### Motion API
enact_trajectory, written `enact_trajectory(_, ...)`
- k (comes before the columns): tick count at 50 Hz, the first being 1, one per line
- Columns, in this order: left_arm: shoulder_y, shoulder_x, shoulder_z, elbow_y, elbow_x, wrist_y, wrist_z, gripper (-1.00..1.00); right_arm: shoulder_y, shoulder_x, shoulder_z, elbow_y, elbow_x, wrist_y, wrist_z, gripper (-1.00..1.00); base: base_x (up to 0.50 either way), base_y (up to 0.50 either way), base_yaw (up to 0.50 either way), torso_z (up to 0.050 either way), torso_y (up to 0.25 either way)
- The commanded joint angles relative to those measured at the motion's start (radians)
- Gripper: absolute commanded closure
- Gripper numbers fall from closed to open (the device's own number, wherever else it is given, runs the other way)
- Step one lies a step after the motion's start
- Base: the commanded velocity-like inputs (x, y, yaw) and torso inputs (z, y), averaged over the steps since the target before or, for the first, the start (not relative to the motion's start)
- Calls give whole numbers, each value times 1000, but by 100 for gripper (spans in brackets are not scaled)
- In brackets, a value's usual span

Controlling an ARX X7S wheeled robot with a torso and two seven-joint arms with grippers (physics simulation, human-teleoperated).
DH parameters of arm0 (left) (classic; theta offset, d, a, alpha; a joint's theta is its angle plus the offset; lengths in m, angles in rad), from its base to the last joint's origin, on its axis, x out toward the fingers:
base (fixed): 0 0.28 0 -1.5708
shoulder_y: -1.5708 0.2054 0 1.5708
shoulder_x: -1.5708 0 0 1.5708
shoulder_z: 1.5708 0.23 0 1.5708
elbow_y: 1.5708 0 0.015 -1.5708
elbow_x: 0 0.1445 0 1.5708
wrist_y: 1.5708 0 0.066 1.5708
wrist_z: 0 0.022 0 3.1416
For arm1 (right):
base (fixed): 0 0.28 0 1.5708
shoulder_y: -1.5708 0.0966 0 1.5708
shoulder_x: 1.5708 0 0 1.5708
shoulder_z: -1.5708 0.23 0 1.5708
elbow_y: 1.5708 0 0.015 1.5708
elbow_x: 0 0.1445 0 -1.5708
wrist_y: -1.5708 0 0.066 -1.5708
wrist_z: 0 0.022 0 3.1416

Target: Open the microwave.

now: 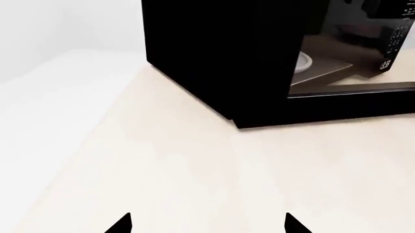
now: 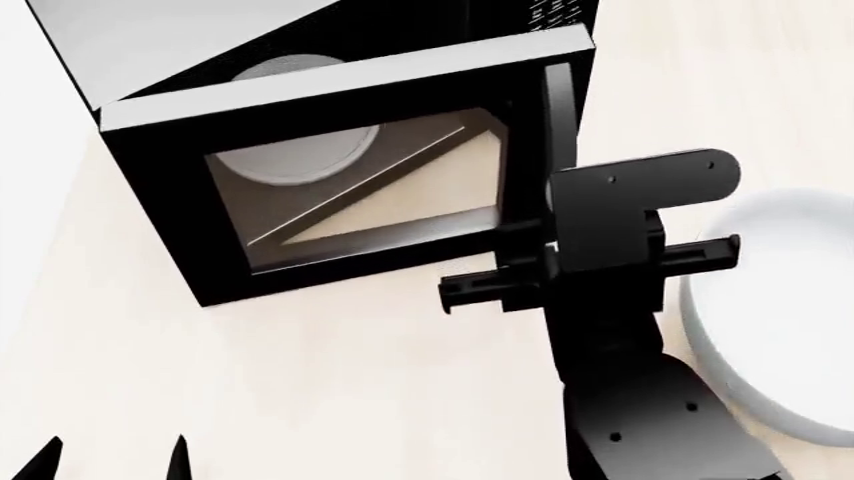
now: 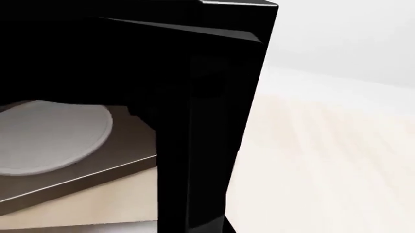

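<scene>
Large black boxy microwave (image 2: 334, 130) with light grey top sits at the far side of the pale wooden table (image 2: 334, 400), toward the far left corner in the head view. Windowed door (image 2: 360, 190) faces the robot; through the glass a white round turntable (image 2: 287, 160) lies flat on the cavity floor, toward the back left of the cavity. Nothing else visible inside. Whether the door is cracked or flush against the body, cannot tell from the head view. White-lettered keypad (image 1: 394, 41) with clock digits shows in the left wrist view, on the front beside the window; the turntable (image 1: 303, 63) edge is visible there too. Right wrist view is very close to the microwave's (image 3: 214, 121) black vertical door edge, turntable (image 3: 45, 136) seen through the glass beside it.

Black right gripper (image 2: 550, 160) is at the right edge of the door, at the lower end of the upright door handle; one finger is hidden, so apart or together cannot tell. Black right arm (image 2: 627, 350) reaches up from the near edge of the table.

Black left gripper (image 2: 107, 460) hovers low at the near left corner, two fingertips spread apart over bare table, holding nothing, well apart from the microwave (image 1: 220, 58).

White round bowl (image 2: 774, 310) sits at the right edge of the table, partly behind the right arm; its inside looks bare white.
</scene>
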Motion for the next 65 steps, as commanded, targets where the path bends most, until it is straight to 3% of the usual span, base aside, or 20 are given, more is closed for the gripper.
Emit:
enact_trajectory(1, -3, -3, 3, -4, -13, -2, 2, -100, -35, -3, 10, -182, 122, 18, -2, 100, 0, 0, 0, 0, 0)
enact_trajectory(23, -4, -9, 8, 1, -19, 0, -5, -100, -143, 19, 51, -360, 196, 67, 63, 100, 0, 0, 0, 1, 4)
enact_trajectory(38, -4, -12, 10, 2, -22, 7, -11, -100, -129, 28, 38, -345, 187, 68, 63, 100, 0, 0, 0, 1, 4)
enact_trajectory(39, -1, -13, 11, 3, -20, 9, -11, -100, -131, 29, 38, -348, 190, 70, 63, -100, 0, 0, 0, 0, 12)
enact_trajectory(65, 0, -19, 20, 3, -20, 11, -20, -100, -118, 63, 86, -349, 207, 59, 67, -100, 0, 0, 0, 1, 2)
